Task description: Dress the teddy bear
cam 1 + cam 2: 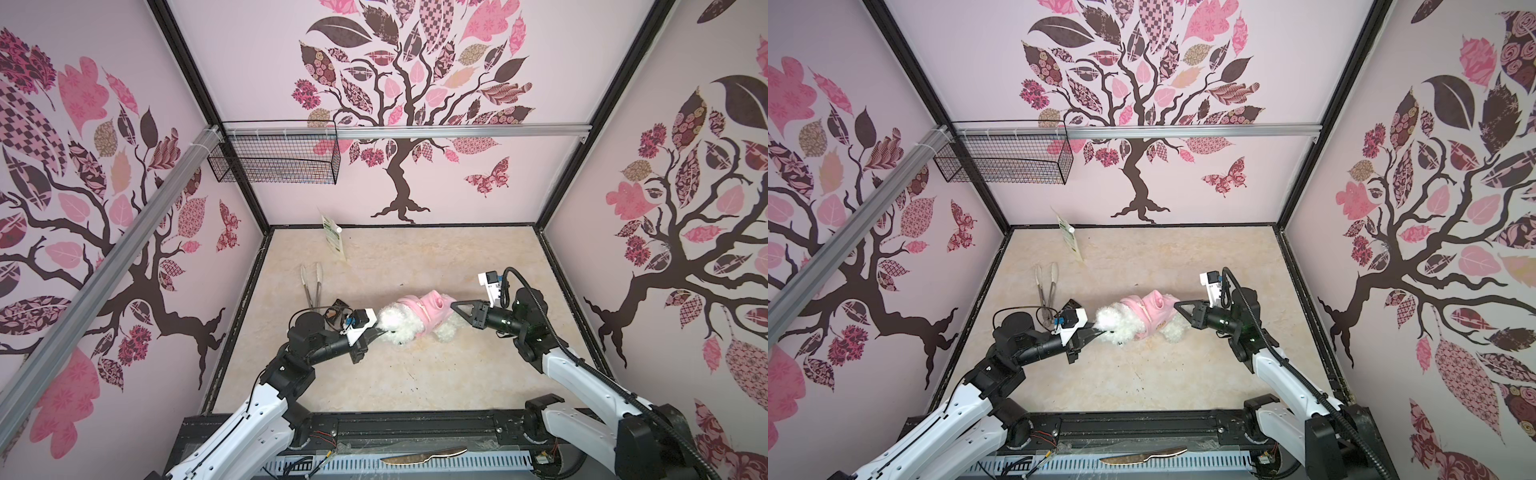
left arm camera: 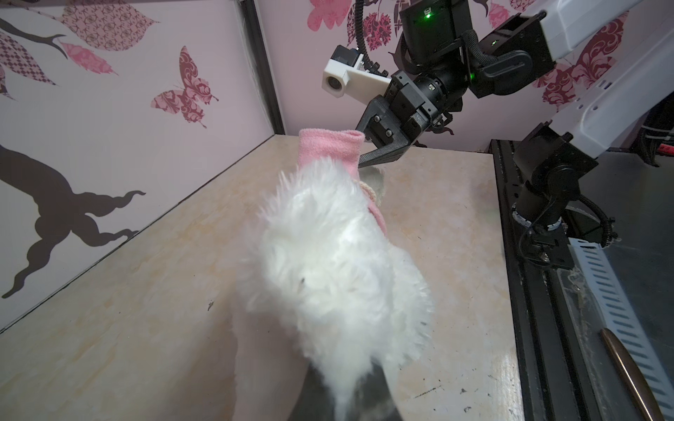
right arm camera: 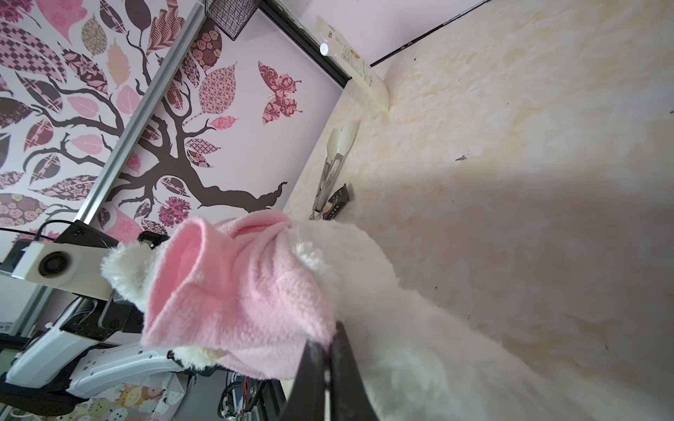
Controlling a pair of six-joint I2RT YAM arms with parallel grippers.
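Observation:
The teddy bear (image 1: 395, 322) (image 1: 1115, 326) is held up above mid-table, head toward the left arm. A pink hoodie (image 1: 424, 309) (image 1: 1146, 309) covers its torso, and the white legs stick out on the right. My left gripper (image 1: 380, 330) (image 2: 343, 404) is shut on the bear's head fur (image 2: 328, 262). My right gripper (image 1: 454, 305) (image 3: 328, 337) is shut at the hoodie's hem (image 3: 237, 288), next to the bear's rump (image 3: 401, 328). In the left wrist view its tip (image 2: 361, 164) touches the pink edge (image 2: 328, 147).
Metal tongs (image 1: 311, 282) and a small black object (image 1: 340, 304) lie behind the left arm. A pale packet (image 1: 334, 241) leans at the back wall, below a wire basket (image 1: 274, 156). A knife (image 1: 424, 455) rests on the front rail.

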